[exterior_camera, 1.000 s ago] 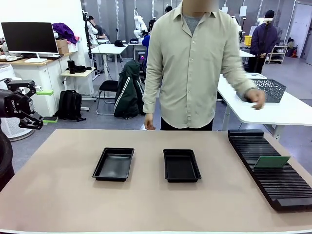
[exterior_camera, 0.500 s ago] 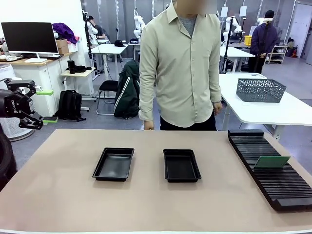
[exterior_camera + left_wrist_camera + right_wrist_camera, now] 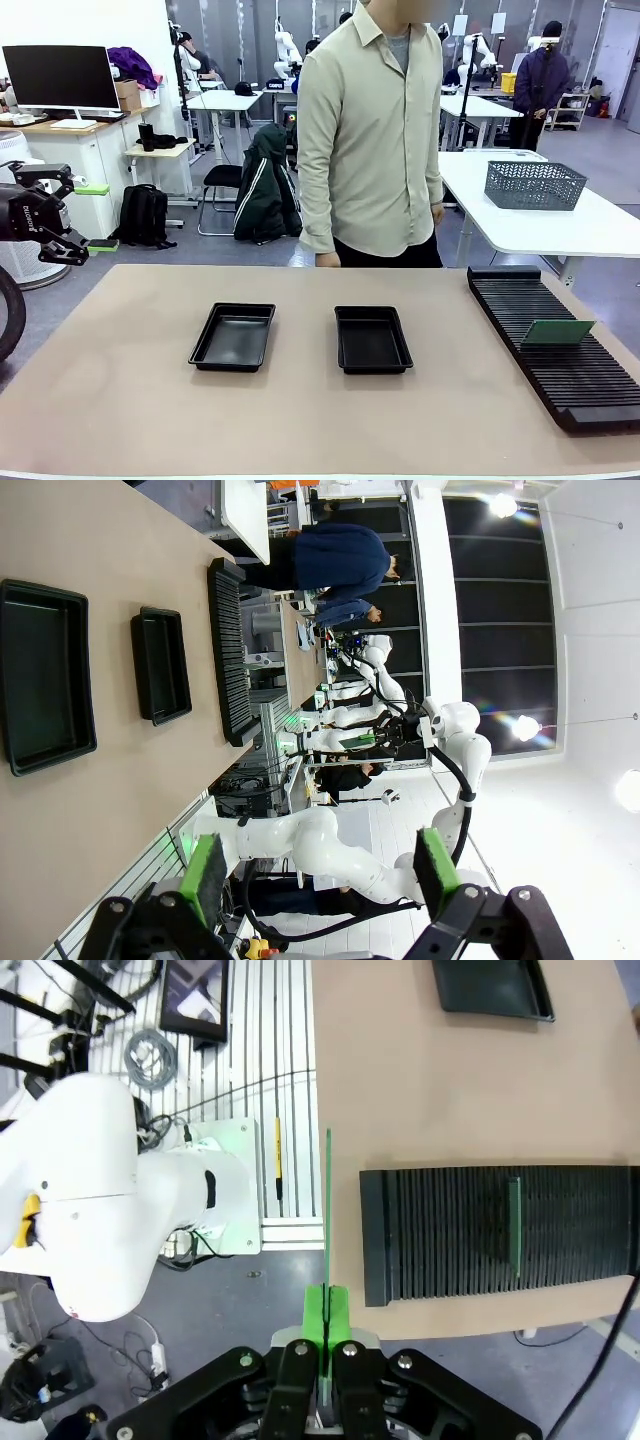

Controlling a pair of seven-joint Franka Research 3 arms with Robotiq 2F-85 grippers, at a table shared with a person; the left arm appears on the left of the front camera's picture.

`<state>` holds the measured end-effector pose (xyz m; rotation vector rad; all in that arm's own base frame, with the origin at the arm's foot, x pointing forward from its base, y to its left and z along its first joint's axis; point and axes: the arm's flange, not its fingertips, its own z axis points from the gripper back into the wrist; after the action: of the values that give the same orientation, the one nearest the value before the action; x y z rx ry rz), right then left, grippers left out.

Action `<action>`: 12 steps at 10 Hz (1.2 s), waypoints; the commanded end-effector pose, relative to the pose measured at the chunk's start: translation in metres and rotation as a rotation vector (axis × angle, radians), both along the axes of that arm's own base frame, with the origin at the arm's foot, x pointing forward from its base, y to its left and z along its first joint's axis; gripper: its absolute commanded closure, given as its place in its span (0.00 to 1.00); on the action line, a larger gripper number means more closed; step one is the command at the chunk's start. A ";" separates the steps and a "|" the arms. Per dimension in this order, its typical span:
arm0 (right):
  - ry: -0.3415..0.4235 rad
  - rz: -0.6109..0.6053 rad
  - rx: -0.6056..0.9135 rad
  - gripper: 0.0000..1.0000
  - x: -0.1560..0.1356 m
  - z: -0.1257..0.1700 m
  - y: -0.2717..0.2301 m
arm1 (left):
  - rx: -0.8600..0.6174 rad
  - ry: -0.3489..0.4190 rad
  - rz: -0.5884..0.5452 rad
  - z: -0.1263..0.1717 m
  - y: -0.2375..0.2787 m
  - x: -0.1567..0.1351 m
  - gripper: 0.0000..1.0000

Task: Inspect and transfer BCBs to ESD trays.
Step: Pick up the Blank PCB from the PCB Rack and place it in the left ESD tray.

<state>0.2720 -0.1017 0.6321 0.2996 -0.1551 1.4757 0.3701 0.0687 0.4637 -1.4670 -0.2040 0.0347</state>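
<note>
Your right pincer [image 3: 326,1325] is pressed together on the held BCB [image 3: 327,1210]; the right wrist view gives you that board edge-on, a thin green line running straight out from between the green pads [image 3: 316,1315]; its long axis lies in line with the fingers, its free end points away from the wrist, and it shows against the edge of the tabletop [image 3: 420,1080]. In the same view the black rack [image 3: 440,1230] runs away from that edge; the racked BCB [image 3: 514,1225] is a narrow green strip there, top edge toward you, lying along a slot across the rack's width.

The front view gives you that racked board's broad face; it stands on its long edge in a slot near the middle of the rack, long axis across the rack, tilted back a little. The rack runs near-to-far along the robot's right side of the tabletop; the left ESD tray [image 3: 233,337] and the right ESD tray [image 3: 372,340] sit side by side at mid-tabletop, apart from each other, long axes near-to-far, well apart from the rack.

Your left pincer [image 3: 322,860] is spread wide, nothing between its pads; the front view places it raised beyond the robot's left edge of the tabletop. A person [image 3: 370,140] stands at the far side, arms down.
</note>
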 end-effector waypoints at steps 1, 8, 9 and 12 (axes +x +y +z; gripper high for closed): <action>0.074 -0.093 0.074 0.98 0.016 0.006 0.003 | -0.002 0.000 0.001 0.000 0.000 -0.001 0.00; 0.221 -0.493 0.320 0.98 0.045 0.018 0.037 | -0.002 0.000 0.001 0.000 0.000 -0.001 0.00; 0.249 -0.556 0.348 0.98 0.049 0.020 0.049 | -0.002 0.000 0.001 0.000 0.000 -0.001 0.00; 0.324 -0.694 0.411 0.98 0.062 0.014 0.087 | -0.002 0.000 0.001 0.000 0.000 -0.001 0.00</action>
<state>0.3323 -0.0290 0.6519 0.7059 -0.2384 0.7507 0.3701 0.0688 0.4638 -1.4670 -0.2041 0.0346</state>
